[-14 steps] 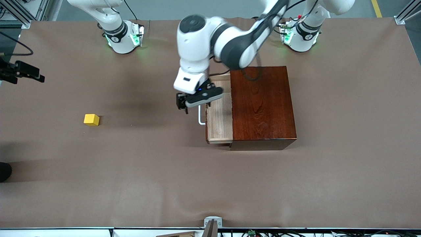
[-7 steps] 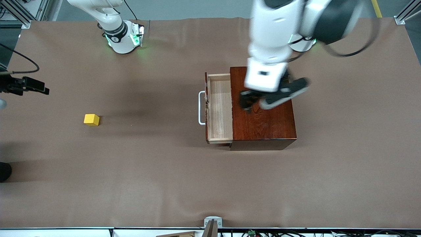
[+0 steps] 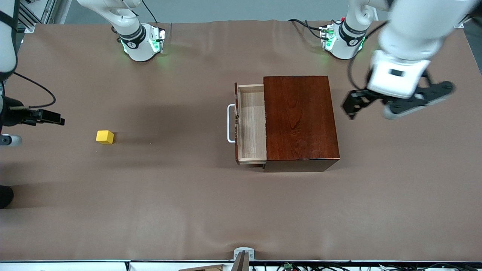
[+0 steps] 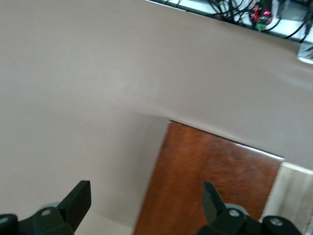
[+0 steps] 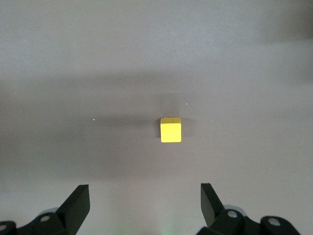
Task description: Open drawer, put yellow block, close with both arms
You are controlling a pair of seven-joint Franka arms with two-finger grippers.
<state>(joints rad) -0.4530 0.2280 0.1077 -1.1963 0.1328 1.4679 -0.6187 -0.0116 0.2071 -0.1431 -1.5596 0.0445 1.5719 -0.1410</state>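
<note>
arms 2 (image 3: 128, 26) | yellow block 1 (image 3: 104, 136) | drawer 1 (image 3: 251, 126)

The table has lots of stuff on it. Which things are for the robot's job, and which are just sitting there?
For the job:
- pale wooden drawer with white bar handle, pulled open
- small bright yellow block, on the table
- left gripper, open, over the table beside the box
- right gripper, open, above the block

Just there:
- brown table cover
- dark mahogany box

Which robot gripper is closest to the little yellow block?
The right gripper, at the table's edge beside the yellow block; the left gripper hangs past the wooden box.
</note>
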